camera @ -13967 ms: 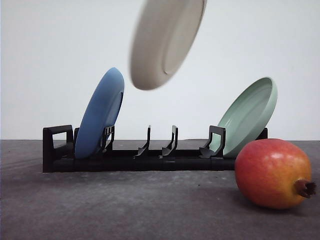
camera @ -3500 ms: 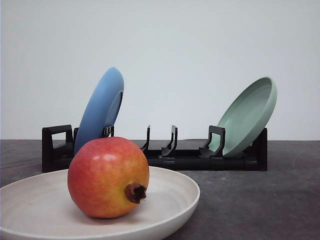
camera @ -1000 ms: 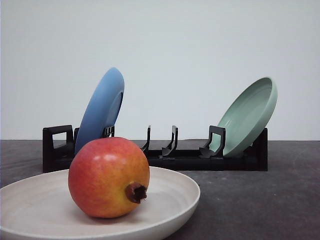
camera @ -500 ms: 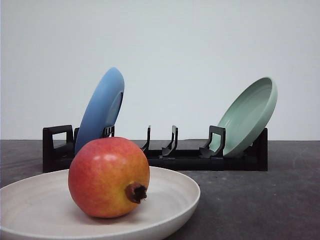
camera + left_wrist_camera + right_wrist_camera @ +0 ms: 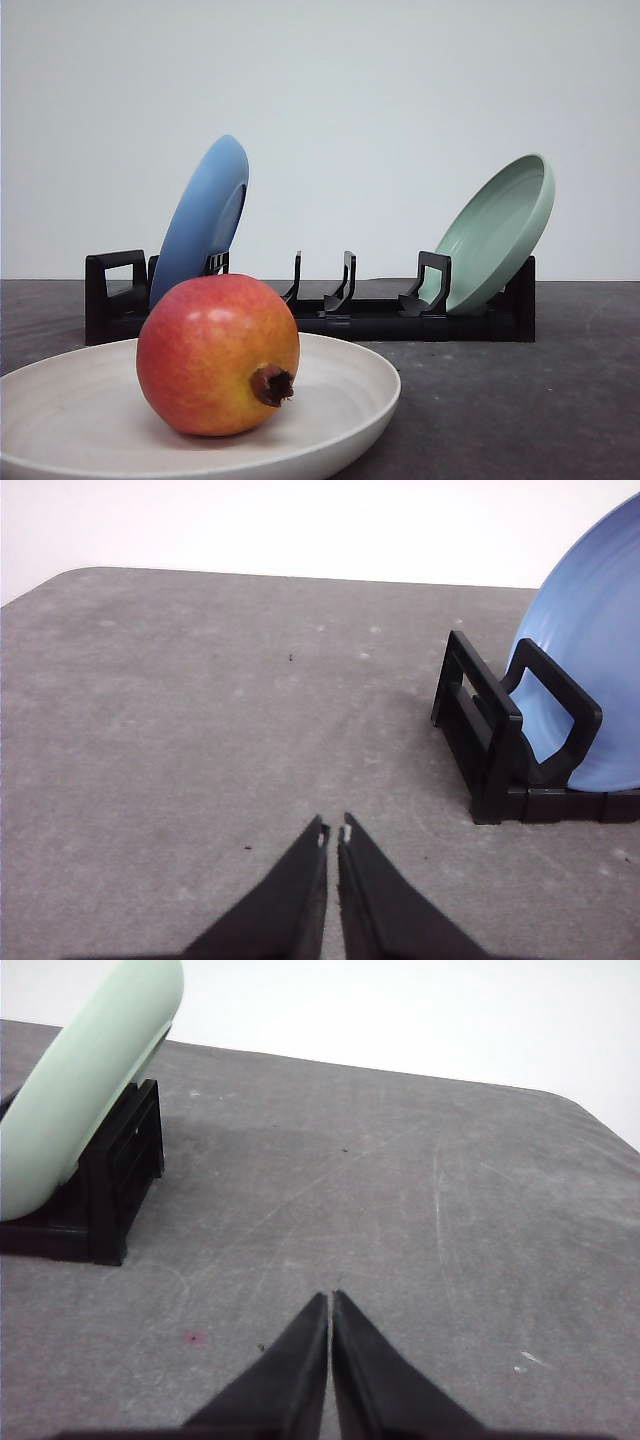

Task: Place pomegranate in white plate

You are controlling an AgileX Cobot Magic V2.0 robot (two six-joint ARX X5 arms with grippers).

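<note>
The left end effector [image 5: 333, 832] hangs over bare grey desk [image 5: 180, 710], its two black fingers pressed almost tip to tip with only a hairline slit between them and nothing gripped. Just beyond it, off to one side, stands the end of a black rack [image 5: 500, 750] with the blue plate [image 5: 590, 680] leaning in its end slot.

The right end effector [image 5: 330, 1300] looks the same: fingers drawn together to a point, empty, poised above the scuffed desk surface. Near it is the other end of the rack [image 5: 115, 1190], and the mint plate [image 5: 85, 1090] tilts out over that end.

From the front, the pomegranate [image 5: 217, 355] sits in the white plate [image 5: 350, 400], resting on the plate's shallow floor a little right of the plate's middle, with its dark crown pointing toward the camera and slightly right. The plate lies flat on the desk [image 5: 520, 400] in the foreground, well in front of the rack [image 5: 330, 315]. Behind it the blue plate [image 5: 205, 215] stands steeply at the rack's left end and the mint plate [image 5: 500, 230] leans back at the right end, with the middle slots between them holding no plate.
</note>
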